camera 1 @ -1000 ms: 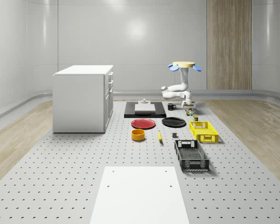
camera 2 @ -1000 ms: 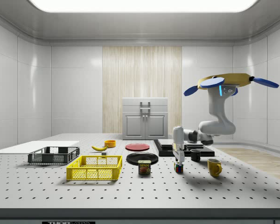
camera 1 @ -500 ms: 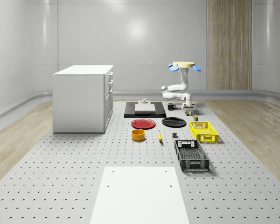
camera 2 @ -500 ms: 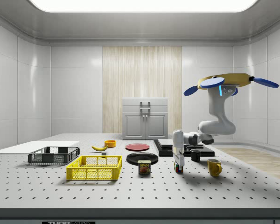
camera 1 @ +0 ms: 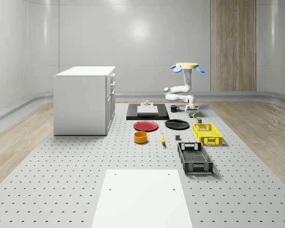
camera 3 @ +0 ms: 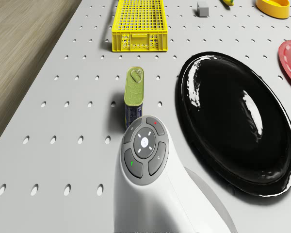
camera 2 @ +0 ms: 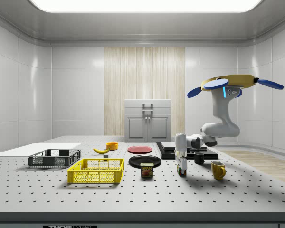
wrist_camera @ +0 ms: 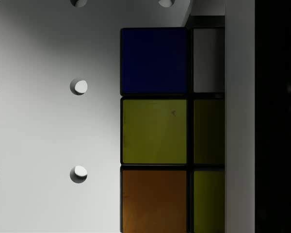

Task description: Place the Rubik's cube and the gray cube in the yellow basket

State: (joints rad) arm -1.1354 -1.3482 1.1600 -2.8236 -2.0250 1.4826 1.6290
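Side view, left to right: yellow basket (camera 2: 97, 171) on desk (camera 2: 133, 194); spam can (camera 2: 147, 170); hand (camera 2: 181, 170) down at Rubik's cube (camera 2: 182, 172), finger spread impossible to tell; drone (camera 2: 235, 85) hovering above yellow mug (camera 2: 218, 170).

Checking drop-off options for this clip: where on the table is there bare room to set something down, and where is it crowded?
Free: the yellow basket's inside; the bare table strip between the Spam can and the wood floor. Crowded: the Spam can, black plate and the hand down at the Rubik's cube, below the hovering drone.
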